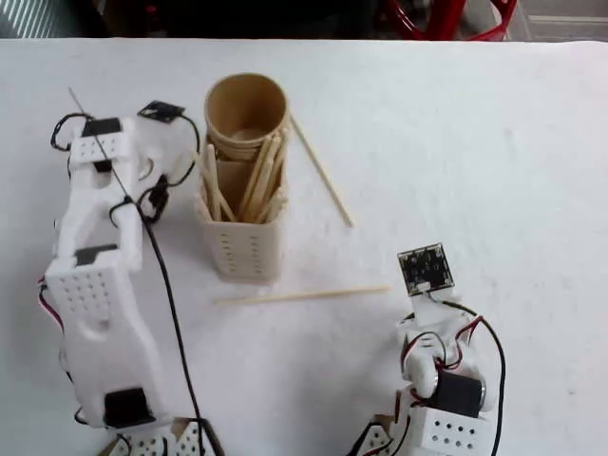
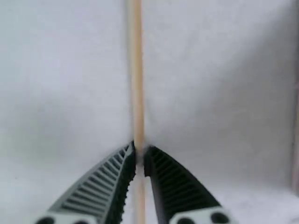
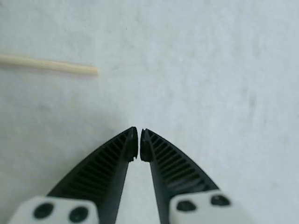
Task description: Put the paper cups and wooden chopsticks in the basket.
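Overhead view, close wrist views (table (image 1: 475,142) shared)

You are working over a flat white counter (image 1: 513,142) with a matte, faintly grainy surface that runs from the near side of the high view up to a straight far edge close to the top. Past that edge lies a dark strip of room (image 1: 313,13). Toward its right end you can see a red curved tubular frame (image 1: 445,23), cut off by the picture's edge, with a pale grey patch (image 1: 560,17) just beside it. At the left end is a grey ribbed panel (image 1: 28,17). Light falls softly and evenly across the counter, so the shadows on it are weak and soft-edged. In the wrist views the counter's white surface looks finely pebbled.
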Motion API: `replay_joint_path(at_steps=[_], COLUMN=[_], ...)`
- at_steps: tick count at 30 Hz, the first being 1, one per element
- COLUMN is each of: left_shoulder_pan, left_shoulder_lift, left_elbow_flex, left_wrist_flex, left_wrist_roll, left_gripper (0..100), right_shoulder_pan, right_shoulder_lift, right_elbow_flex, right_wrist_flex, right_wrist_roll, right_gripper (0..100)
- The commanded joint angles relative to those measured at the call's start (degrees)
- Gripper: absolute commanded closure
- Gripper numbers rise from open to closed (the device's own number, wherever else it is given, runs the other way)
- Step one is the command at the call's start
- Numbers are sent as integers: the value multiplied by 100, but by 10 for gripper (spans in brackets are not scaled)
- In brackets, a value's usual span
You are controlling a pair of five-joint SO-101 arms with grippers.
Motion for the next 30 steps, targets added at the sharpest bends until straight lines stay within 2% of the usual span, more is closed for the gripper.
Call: replay_joint_path(at_steps=[1, 8, 14, 18, 24, 28, 30], left_shoulder_pan=[-136, -154, -198, -215, 4, 760, 1305], left_shoulder_lift=[163, -664, -2308, -3890, -7222, -9253, -9965], left_elbow_flex=[-378, -985, -554, 360, 2462, 3499, 3710], left_wrist_flex=[466, 1257, 1424, 1160, 237, -281, -440], left_wrist_roll=[-185, -158, 343, 580, 774, 791, 1020], left_gripper=[978, 977, 977, 977, 977, 977, 977], right_shoulder_pan=[57, 57, 57, 57, 57, 66, 66], right_shoulder_lift=[-40, -40, -40, -40, -40, -40, -40], right_elbow_flex=[53, 53, 53, 53, 53, 53, 53], right_wrist_flex=[4, 4, 4, 4, 4, 4, 4], right_wrist_roll=[53, 53, 53, 53, 53, 53, 53], right_gripper=[974, 974, 974, 974, 974, 974, 974])
